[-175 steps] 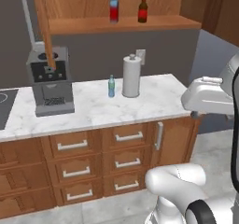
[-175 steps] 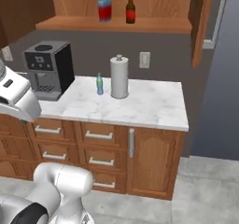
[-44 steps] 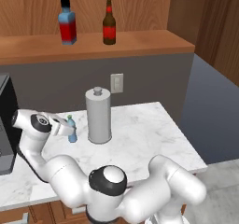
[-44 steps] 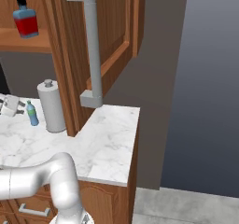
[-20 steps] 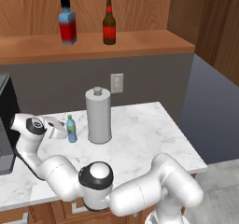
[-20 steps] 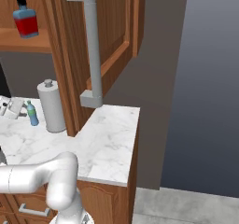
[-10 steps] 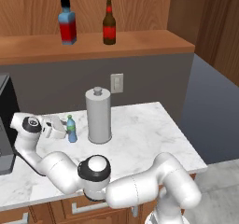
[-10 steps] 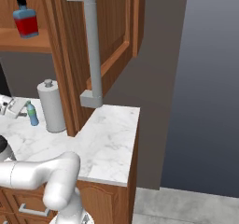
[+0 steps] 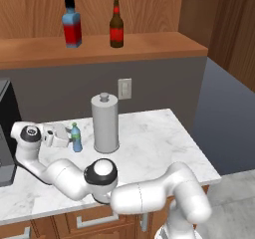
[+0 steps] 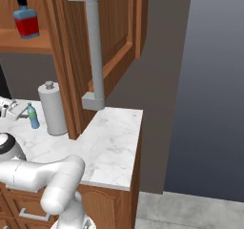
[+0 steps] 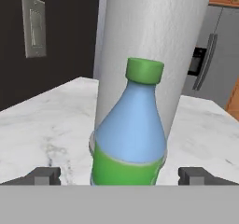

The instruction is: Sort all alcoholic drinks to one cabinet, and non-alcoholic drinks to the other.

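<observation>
With its jaws spread wide, the gripper (image 11: 119, 175) frames the small water bottle (image 11: 129, 129) standing on the counter (image 9: 149, 143) just beside the paper-towel roll (image 9: 105, 123), which a careless closing push could topple.

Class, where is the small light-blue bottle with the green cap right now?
The light-blue bottle stands upright on the marble counter, just left of the paper-towel roll in the left base view, with the open gripper at its other side.

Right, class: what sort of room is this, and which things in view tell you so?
Most likely a kitchen: a white marble countertop over wooden drawers, an upright white paper-towel roll, and a wood-grain wall cabinet shelf holding bottles.
</observation>
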